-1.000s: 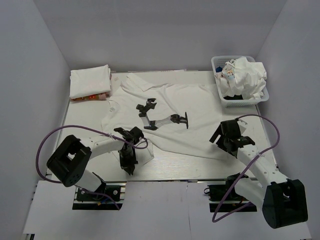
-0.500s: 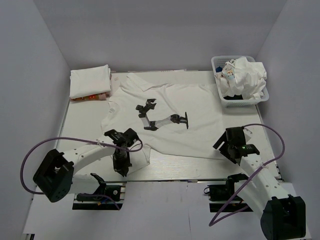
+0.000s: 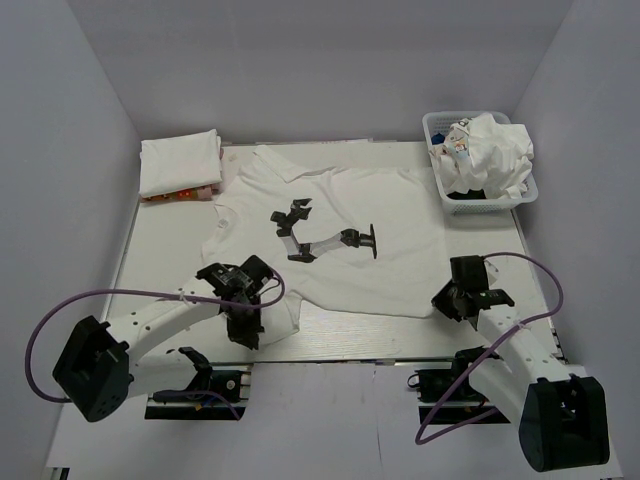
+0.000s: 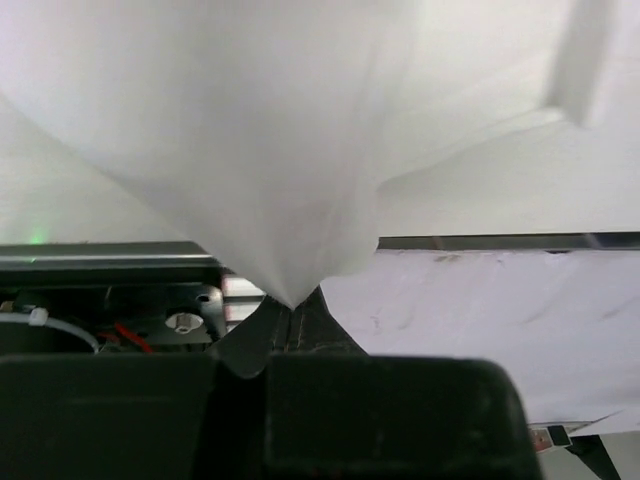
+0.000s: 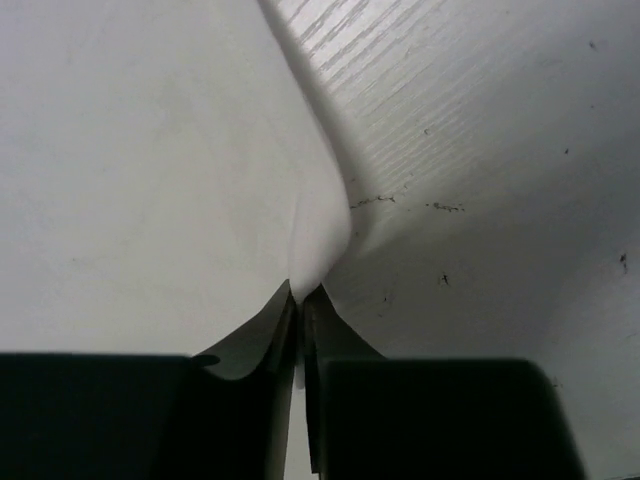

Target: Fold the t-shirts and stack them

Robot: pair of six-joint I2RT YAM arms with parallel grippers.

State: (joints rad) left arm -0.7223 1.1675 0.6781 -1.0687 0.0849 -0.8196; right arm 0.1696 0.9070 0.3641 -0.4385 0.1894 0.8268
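A white t-shirt [image 3: 390,265] with a black chest print [image 3: 322,234] lies spread flat on the table, collar to the left. My left gripper [image 3: 245,322] is shut on its near sleeve; in the left wrist view the cloth [image 4: 270,150] rises in a tent from the pinched fingertips of that gripper [image 4: 290,308]. My right gripper [image 3: 450,300] is shut on the near right hem corner, with a fold of white cloth [image 5: 318,240] nipped between its jaws [image 5: 303,295].
A folded stack of white t-shirts [image 3: 180,163] sits at the back left. A white lattice basket [image 3: 440,128] at the back right holds crumpled white shirts [image 3: 490,150]. The table's near edge [image 3: 380,352] runs on my side of both grippers.
My right gripper came down toward the near edge and shut on the right hem corner. The left arm shifted slightly, still holding the near sleeve.
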